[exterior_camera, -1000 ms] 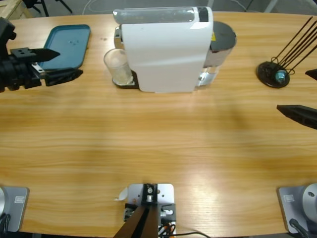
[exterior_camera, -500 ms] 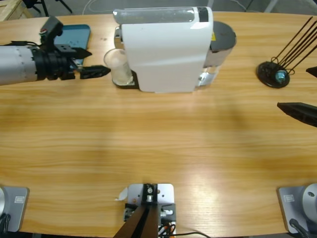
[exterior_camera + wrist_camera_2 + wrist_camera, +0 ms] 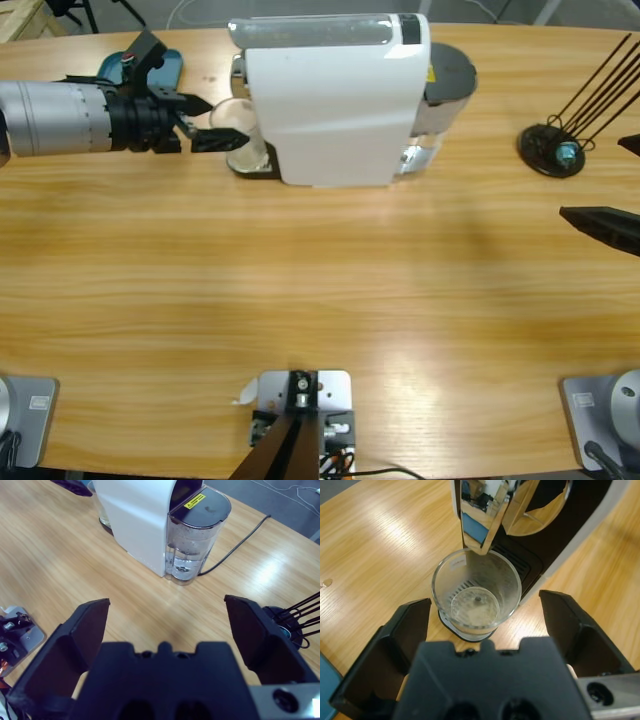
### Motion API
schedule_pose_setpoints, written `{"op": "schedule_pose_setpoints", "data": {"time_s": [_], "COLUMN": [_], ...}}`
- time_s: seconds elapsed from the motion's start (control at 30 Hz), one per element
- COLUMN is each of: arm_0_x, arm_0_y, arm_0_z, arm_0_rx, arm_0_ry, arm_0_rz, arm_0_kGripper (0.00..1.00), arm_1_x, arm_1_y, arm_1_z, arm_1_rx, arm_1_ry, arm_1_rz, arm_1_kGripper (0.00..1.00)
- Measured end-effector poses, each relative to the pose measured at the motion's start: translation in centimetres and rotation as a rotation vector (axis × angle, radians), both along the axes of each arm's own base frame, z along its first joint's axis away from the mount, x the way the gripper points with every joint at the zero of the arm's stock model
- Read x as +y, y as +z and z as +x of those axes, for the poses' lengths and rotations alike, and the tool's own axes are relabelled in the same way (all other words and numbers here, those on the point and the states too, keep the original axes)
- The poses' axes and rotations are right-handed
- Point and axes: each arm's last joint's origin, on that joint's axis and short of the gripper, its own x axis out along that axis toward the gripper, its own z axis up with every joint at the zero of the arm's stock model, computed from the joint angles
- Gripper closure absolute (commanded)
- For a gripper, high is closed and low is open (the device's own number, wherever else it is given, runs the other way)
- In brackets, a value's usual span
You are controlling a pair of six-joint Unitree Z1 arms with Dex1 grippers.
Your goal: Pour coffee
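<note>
Where one coffee machine stands, one glass waits.

The coffee machine stands at the worktop's 12 o'clock edge. At its 9 o'clock, a glass sits on its drip tray under the spout. A tray lies at 10 o'clock, a wire rack at 3 o'clock.

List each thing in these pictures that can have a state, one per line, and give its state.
glass cup: upright, empty, on the drip tray under the spout.
coffee machine: upright; no coffee flowing.
water tank: partly filled, lid on.
left gripper: open, jaws either side of the cup, not touching.
right gripper: open, holding nothing.
blue tray: flat, mostly hidden by the arm.
</note>
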Motion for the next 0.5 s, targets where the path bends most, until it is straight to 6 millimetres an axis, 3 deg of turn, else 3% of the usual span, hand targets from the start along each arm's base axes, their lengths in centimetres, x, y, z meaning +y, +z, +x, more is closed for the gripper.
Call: {"op": "schedule_pose_setpoints", "data": {"time_s": [0.5], "arm_0_x": [-1.3], "arm_0_y": [-1.4], "arm_0_z": [1.8], "arm_0_rx": [0.024], "arm_0_ry": [-0.003], "arm_0_rz": [0.014], "arm_0_kGripper": [0.055], "arm_1_x": [0.1], "arm_1_y": [-0.1], "arm_1_z": [0.1], "arm_1_rx": [0.007], "arm_1_ry": [0.000], "arm_1_rz": [-0.004], "arm_1_kGripper": [0.000]}}
